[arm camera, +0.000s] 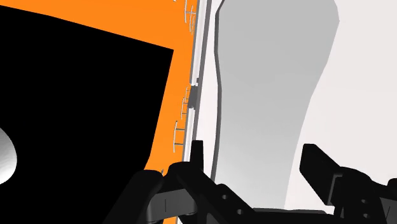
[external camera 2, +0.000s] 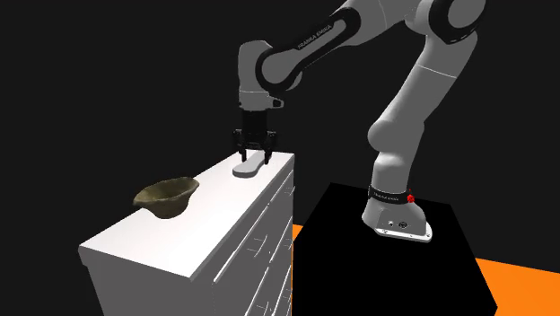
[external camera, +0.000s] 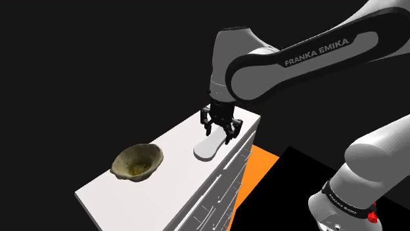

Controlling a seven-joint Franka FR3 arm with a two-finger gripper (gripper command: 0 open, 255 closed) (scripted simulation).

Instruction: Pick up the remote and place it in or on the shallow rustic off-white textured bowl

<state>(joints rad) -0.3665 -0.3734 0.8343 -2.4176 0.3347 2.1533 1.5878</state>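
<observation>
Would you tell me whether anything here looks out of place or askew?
The grey remote lies right along the edge of the white top, beneath the open gripper; a nudge might push it off. Otherwise nothing stands out.

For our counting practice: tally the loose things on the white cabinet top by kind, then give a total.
Bowl: 1
Remote: 1
Total: 2
</observation>
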